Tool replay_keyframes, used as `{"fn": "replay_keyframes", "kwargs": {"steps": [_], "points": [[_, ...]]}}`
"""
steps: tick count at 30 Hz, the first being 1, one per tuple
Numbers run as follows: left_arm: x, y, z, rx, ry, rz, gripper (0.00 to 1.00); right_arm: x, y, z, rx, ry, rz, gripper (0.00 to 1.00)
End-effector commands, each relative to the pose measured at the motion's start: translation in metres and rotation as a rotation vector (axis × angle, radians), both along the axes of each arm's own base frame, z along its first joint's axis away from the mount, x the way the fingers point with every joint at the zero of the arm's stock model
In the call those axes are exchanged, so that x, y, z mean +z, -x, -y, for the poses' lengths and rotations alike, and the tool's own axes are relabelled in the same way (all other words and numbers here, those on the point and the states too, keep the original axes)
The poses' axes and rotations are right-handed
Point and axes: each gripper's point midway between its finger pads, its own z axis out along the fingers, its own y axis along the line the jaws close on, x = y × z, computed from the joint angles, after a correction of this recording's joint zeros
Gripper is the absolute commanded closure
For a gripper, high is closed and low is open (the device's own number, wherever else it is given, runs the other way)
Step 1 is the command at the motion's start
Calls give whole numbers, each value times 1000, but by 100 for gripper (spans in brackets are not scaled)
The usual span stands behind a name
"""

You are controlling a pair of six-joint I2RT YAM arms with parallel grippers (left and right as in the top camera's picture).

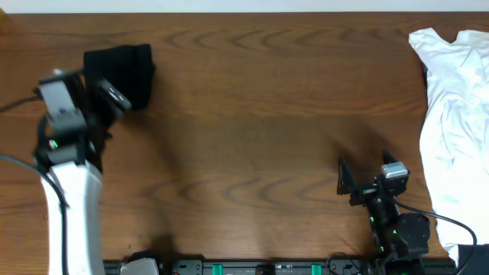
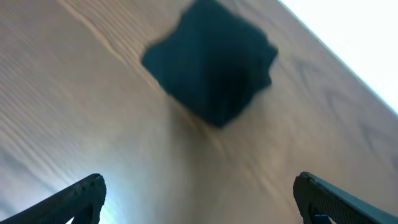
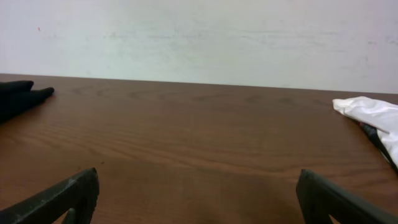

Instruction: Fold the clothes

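At the far left of the table [image 1: 260,114], close to its far edge, a black shirt [image 1: 122,70] lies gathered into a small, compact bundle. From above it looks roughly square, with soft, uneven edges, and it rests flat on the dark wood grain.

The left arm, in a white casing, reaches from the near left corner toward the far side. In the overhead view its grey wrist overlaps the near left part of the bundle. The left fingers [image 2: 81,196] are spread wide and hold nothing. In the left wrist view, which is blurred, their two dark tips sit in the lower corners of the picture. The black bundle lies ahead of them on the wood, apart from both tips.

The right arm sits low at the near right of the table, and a dark cable curls away from its base. The right fingers [image 3: 68,196] are also spread wide and hold nothing. They point toward the far edge — only bare wood shows between them, with a pale wall beyond.

A white shirt [image 1: 458,114] lies crumpled in a loose heap along the right edge of the table, running from the far corner toward the near side. It is well apart from the black shirt, with the whole width of the table between them. From the right wrist view, the black bundle shows as a dark shape at the far left and the white heap as a pale fold at the far right.
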Motion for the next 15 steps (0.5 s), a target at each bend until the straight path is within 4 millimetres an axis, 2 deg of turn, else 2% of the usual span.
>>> {"fn": "replay_keyframes", "kwargs": {"steps": [1,4,8,12,15], "points": [[-29,28,23,-55,3,-45,2,-1,-1,4,-20,-1,-1,1],[-56,57,41,-103,7,-75,2,-1,-1,4,-20,-2,-1,1],[-99,93,55,-142,13,-130,2,-1,-1,4,-20,-1,-1,1],[-139,126,57,-146,11,-174,2,-1,-1,4,-20,-2,-1,1],[-157,142,48,-111,-34,-186,2,-1,-1,4,-20,-2,-1,1]]}}
